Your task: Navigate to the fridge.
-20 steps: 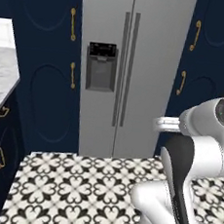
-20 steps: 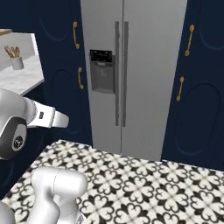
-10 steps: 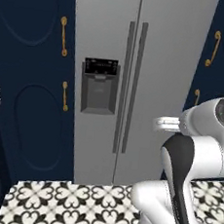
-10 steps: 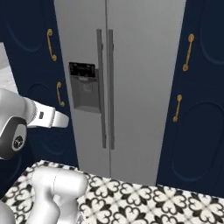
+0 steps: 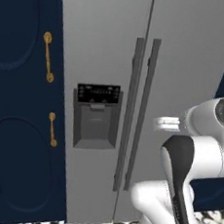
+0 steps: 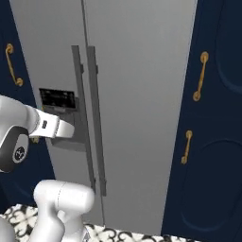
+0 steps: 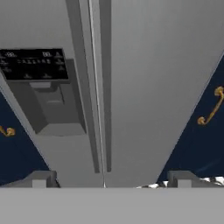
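The tall silver-grey two-door fridge [image 5: 188,58] stands directly ahead of the base and close to it, its doors taking up most of the left base view and of the right base view [image 6: 137,94]. 2 long grey vertical bar handles [image 5: 138,112] run side by side at the seam between the doors. A dark dispenser panel with a recessed grey tray [image 5: 96,115] sits on the fridge's left door, just beside the handles. Navy cabinet doors with gold handles [image 5: 15,123] flank the fridge on the left, and a matching set [image 6: 208,118] flanks it on the right. A strip of black-and-white patterned floor tile [image 6: 118,234] shows at the foot of the fridge. In the hand view the gripper [image 7: 111,179] points at the fridge's door seam, its 2 grey finger tips set wide apart with nothing between them: released.
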You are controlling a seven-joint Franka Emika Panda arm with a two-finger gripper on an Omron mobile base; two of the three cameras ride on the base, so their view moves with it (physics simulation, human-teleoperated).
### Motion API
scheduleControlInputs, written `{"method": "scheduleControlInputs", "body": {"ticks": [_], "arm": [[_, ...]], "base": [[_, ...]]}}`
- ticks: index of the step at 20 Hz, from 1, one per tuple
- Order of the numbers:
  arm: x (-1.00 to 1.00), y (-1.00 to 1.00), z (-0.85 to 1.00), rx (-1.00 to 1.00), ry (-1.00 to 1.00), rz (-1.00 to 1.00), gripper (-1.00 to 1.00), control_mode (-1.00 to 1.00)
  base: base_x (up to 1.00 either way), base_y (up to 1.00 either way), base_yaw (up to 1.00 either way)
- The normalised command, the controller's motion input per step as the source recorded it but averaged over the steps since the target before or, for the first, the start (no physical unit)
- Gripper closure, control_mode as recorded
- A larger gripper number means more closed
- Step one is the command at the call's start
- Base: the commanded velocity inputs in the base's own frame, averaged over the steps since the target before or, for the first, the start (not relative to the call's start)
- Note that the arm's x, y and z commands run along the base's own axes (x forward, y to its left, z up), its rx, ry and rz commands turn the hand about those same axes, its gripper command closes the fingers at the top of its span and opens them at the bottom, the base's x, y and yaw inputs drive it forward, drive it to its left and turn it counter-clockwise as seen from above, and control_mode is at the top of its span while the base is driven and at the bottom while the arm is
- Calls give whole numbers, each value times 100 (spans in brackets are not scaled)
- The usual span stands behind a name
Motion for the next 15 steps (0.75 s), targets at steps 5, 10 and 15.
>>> {"method": "scheduleControlInputs", "body": {"ticks": [5, 10, 15], "arm": [[0, 0, 0, 0, 0, 0, -100, 100], [0, 0, 0, 0, 0, 0, -100, 100], [0, 0, 0, 0, 0, 0, -100, 100]], "base": [[100, 5, -14], [100, 1, -15], [100, 0, -18]]}}
